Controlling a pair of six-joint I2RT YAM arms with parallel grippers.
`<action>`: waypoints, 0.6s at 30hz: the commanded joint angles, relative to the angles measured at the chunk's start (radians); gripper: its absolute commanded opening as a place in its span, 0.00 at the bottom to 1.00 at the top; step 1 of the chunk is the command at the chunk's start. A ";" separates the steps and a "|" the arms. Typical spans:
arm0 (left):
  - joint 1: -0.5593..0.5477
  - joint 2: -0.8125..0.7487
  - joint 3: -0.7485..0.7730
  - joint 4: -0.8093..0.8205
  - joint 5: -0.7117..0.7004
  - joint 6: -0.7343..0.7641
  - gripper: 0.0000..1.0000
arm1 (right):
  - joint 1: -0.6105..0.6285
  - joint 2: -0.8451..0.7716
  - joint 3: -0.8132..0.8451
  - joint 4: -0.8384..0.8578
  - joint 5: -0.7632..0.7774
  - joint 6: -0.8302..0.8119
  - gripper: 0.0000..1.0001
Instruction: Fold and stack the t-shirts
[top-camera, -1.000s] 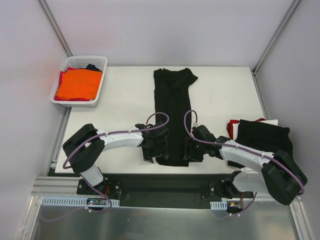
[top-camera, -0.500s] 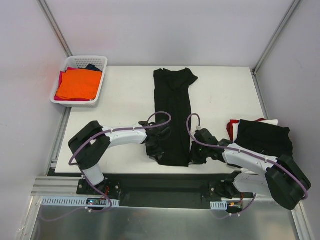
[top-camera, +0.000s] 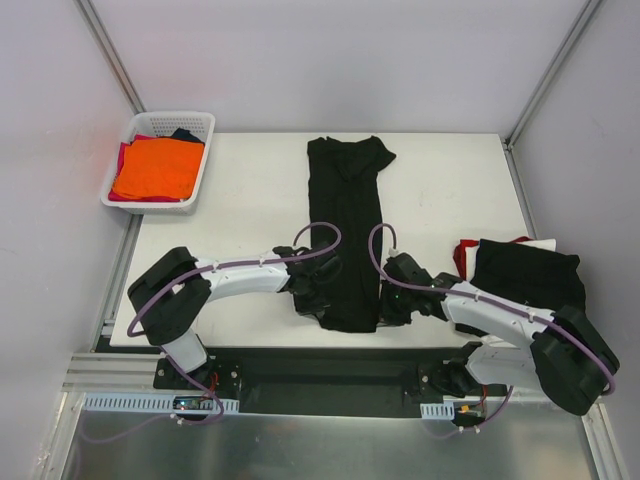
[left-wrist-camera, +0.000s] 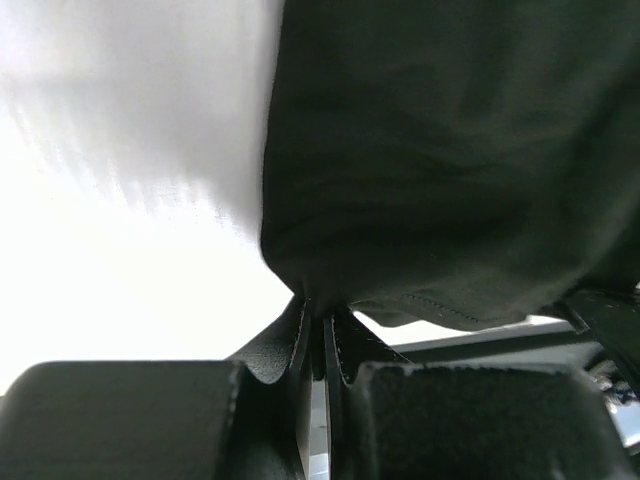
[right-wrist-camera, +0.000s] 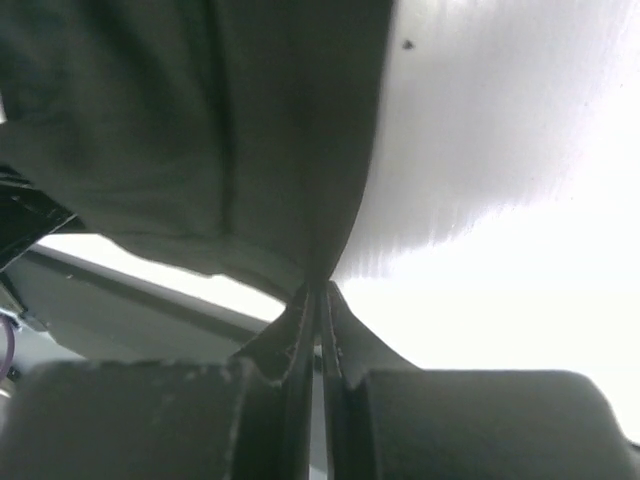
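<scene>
A long black t-shirt (top-camera: 347, 230), folded into a narrow strip, lies down the middle of the white table (top-camera: 240, 220). My left gripper (top-camera: 318, 303) is shut on its near left corner, and the cloth (left-wrist-camera: 450, 160) bunches right at the pinched fingertips (left-wrist-camera: 300, 325). At the near right corner my right gripper (top-camera: 383, 305) is shut on the hem too; the black fabric (right-wrist-camera: 200, 130) rises from its closed tips. A folded black t-shirt (top-camera: 525, 275) tops a small pile at the right edge, with red and white cloth under it.
A white lattice basket (top-camera: 195, 125) at the back left holds an orange t-shirt (top-camera: 155, 168) over pink and dark cloth. Grey walls enclose the table on three sides. The near table edge runs just below both grippers.
Both grippers went from open beside the shirt's near corners to shut on the hem. The near end of the shirt has been gathered slightly inward.
</scene>
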 joint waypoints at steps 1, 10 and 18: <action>-0.012 -0.050 0.088 -0.010 -0.030 -0.005 0.00 | 0.007 -0.031 0.132 -0.095 0.039 -0.020 0.03; -0.012 -0.016 0.255 -0.114 -0.062 0.050 0.02 | 0.004 -0.010 0.272 -0.193 0.069 -0.052 0.02; 0.016 0.009 0.356 -0.189 -0.090 0.081 0.02 | -0.043 0.046 0.381 -0.250 0.083 -0.109 0.01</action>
